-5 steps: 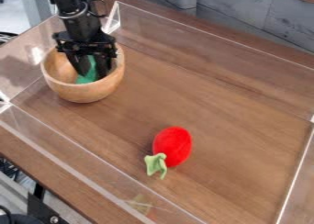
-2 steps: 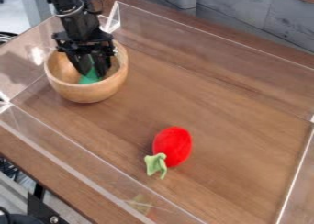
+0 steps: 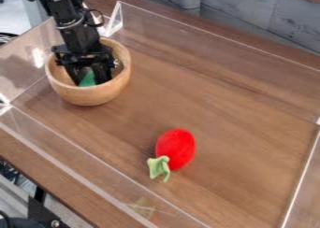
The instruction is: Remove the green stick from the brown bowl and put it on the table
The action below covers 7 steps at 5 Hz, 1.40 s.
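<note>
The brown bowl (image 3: 105, 93) sits at the back left of the table (image 3: 219, 78). Inside it lies the green stick (image 3: 88, 80), only a short bright green piece showing between the black fingers. My gripper (image 3: 88, 71) points down into the bowl, its fingers spread to either side of the stick near the bowl's inner walls. The jaws stand wider than the stick and look open around it, not pressed on it. The rest of the stick is hidden by the gripper.
A red strawberry toy (image 3: 179, 147) with a green leaf (image 3: 157, 168) lies on the table towards the front. Low clear acrylic walls (image 3: 75, 190) border the tabletop on all sides; the bowl is close to the left wall.
The jaws have spread wider around the green stick, and the arm above leans a little more to the left. The bowl has shifted slightly to the right and the strawberry has stayed put.
</note>
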Motion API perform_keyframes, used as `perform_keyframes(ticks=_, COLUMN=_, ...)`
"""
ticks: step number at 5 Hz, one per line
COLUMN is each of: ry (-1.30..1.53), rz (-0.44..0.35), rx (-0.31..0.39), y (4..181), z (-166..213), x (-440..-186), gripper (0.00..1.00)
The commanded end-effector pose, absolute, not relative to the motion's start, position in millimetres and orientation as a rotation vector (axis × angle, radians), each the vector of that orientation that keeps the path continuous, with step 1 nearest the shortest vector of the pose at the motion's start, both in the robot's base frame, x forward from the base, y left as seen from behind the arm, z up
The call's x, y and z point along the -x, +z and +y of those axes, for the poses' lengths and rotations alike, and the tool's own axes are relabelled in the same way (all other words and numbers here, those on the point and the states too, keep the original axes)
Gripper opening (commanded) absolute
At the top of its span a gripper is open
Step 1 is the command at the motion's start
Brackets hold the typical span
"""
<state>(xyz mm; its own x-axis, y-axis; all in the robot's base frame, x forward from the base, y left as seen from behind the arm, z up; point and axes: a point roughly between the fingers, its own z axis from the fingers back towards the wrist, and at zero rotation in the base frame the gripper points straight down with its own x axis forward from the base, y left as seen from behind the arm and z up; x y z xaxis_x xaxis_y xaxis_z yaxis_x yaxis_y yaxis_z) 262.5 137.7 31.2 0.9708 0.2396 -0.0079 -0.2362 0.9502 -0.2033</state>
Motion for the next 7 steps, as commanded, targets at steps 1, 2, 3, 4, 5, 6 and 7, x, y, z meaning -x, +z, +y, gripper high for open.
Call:
perform_keyframes(ticks=1, ry=0.222, rz=-0.08, rx=0.187, y=57.1, z=142.5, x=-266.4, gripper=0.0)
perform_keyframes(ticks=2, ry=0.224, rz=-0.089, rx=0.193, y=69.7, z=146.8, x=-267.7, gripper=0.0)
perform_keyframes(ticks=3, ry=0.218, rz=-0.099, rx=0.2, y=82.6, z=149.8, x=-270.9, gripper=0.0)
perform_keyframes(ticks=4, ry=0.163, rz=-0.096, rx=0.195, y=78.3, z=156.8, x=-280.7, gripper=0.0)
perform_keyframes(ticks=5, ry=0.222, rz=-0.109, rx=0.199, y=84.6, z=154.7, x=-278.5, gripper=0.0)
perform_keyframes(ticks=6, ry=0.249, rz=-0.117, rx=0.203, y=87.0, z=149.5, x=-277.1, gripper=0.0)
perform_keyframes(ticks=7, ry=0.276, rz=-0.127, rx=0.208, y=90.8, z=144.1, x=-275.9, gripper=0.0)
